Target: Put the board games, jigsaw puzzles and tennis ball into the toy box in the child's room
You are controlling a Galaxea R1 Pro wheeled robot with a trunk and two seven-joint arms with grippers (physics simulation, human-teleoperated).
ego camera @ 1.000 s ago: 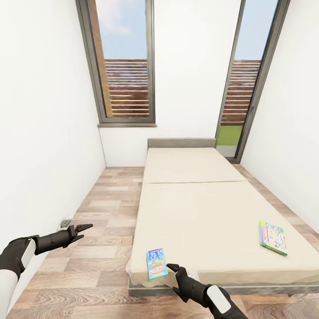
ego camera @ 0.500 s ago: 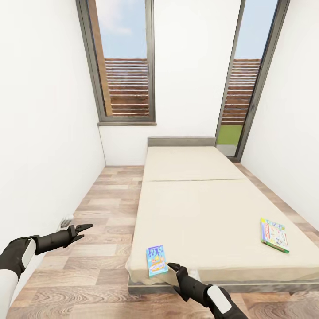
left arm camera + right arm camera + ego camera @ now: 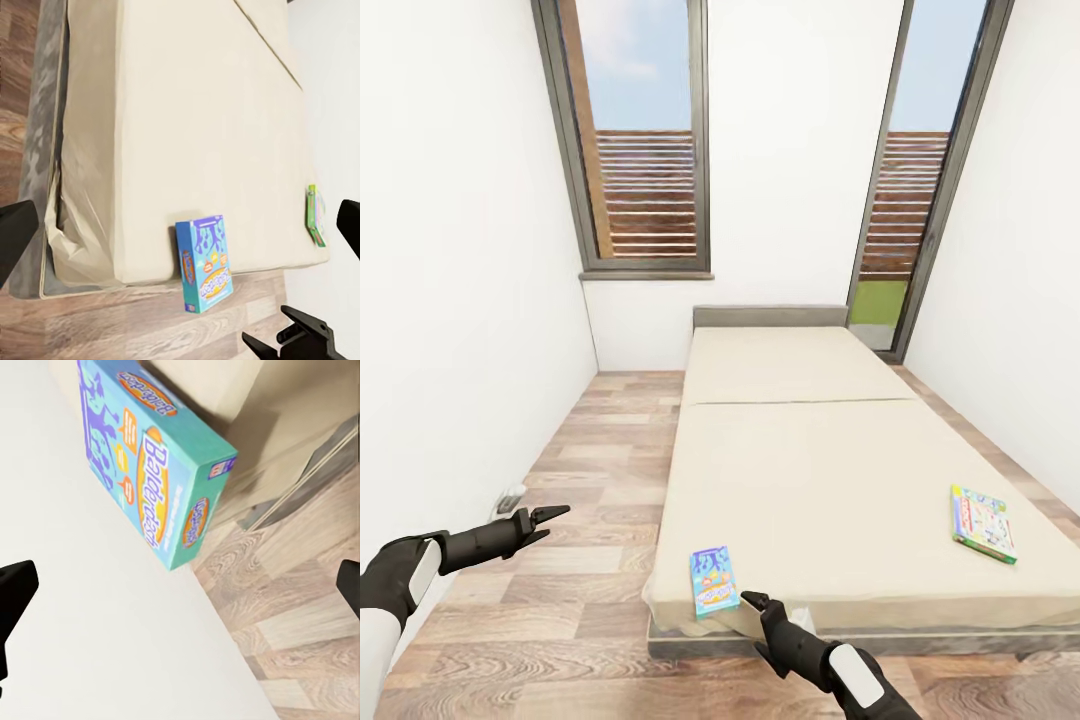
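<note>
Head view: the bed (image 3: pixel 830 470) occupies the centre and right of the frame, a beige mattress on a grey frame with a low grey headboard against the far white wall. Two tall dark-framed windows (image 3: pixel 645 140) stand above it, showing sky and slatted wooden fencing. The wood-plank floor (image 3: pixel 590 470) runs along the left of the frame.

Blue board game (image 3: pixel 713 580): lies flat at the near left corner of the mattress, lower centre of the frame, its near end projecting past the mattress edge. In the right wrist view the same box (image 3: pixel 146 472) fills the upper left of the frame; its long side edge carries orange ovals with dark blue lettering that appears to read "Balderdash". Smaller print on the box is not legible.

Green-edged board game (image 3: pixel 983 523): lies flat near the right edge of the mattress, lower right of the frame, well apart from the blue box. Its lid is pastel with busy graphics; no writing can be read. In the left wrist view it shows as a thin green sliver (image 3: pixel 315 215) at the right of the frame.

Right gripper (image 3: pixel 753 602): lower centre of the head view, just beside the near end of the blue box, with no contact evident. Fingers spread wide in the right wrist view, nothing held.

Left gripper (image 3: pixel 552 517): lower left, over the floor, well apart from the bed. Fingers parted, empty.
</note>
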